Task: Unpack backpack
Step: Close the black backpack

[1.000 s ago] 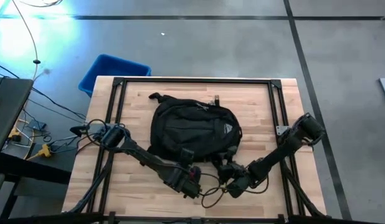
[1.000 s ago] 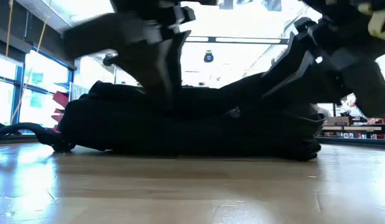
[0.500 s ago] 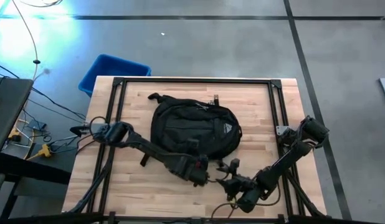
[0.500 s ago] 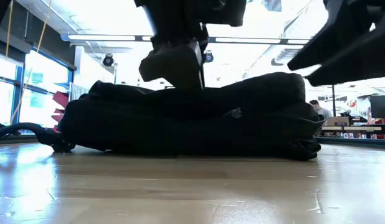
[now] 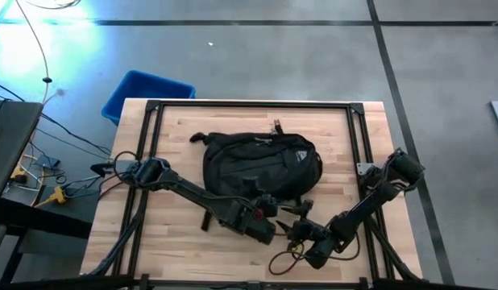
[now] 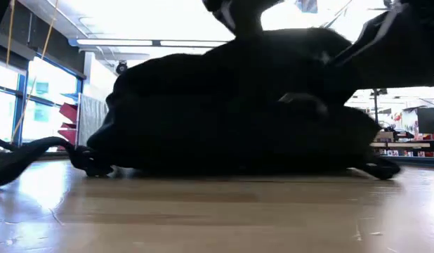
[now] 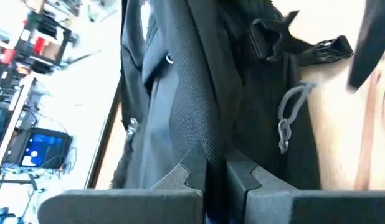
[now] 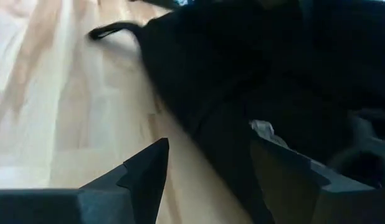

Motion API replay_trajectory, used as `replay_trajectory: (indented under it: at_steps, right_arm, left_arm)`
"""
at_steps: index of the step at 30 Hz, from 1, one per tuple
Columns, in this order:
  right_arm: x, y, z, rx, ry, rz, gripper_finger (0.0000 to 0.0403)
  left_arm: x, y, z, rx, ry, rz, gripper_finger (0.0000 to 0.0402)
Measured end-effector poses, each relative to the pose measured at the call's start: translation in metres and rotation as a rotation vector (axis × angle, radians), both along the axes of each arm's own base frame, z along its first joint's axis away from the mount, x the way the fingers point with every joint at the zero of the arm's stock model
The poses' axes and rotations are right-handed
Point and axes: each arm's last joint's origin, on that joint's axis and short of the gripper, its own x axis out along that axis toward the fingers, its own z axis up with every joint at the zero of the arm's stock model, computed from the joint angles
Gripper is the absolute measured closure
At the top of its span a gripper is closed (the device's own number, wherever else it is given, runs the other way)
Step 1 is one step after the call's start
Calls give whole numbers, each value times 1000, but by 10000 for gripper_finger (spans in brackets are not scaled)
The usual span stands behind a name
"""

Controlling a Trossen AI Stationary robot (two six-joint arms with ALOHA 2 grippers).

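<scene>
Left gripper jaws clamp a fold of the backpack; right gripper jaws gape just beside it.

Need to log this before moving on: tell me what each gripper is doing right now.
Left gripper: shut on a fold of the backpack at its near edge.
Right gripper: open, holding nothing, beside the backpack.

backpack — black all over, fine woven mesh texture on the fabric, small pale logo patch on its front, grey cord pulls on the zips. table — light wood, grain in lengthwise planks, black frame bars on top. bin off the table's far-left corner: solid blue. arms and both grippers dark grey to black. floor grey with dark tape lines.
</scene>
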Motion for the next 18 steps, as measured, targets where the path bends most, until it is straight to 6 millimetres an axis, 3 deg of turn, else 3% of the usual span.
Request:
replay_trajectory:
  at_steps: [12, 18]
  right_arm:
    - [7, -9, 4, -73, 13, -63, 258]
    - [6, -18, 4, -30, 56, -133, 270]
  left_arm:
    - [-4, -11, 6, -2, -27, -12, 401]
    - [-4, -11, 6, -8, -29, -10, 401]
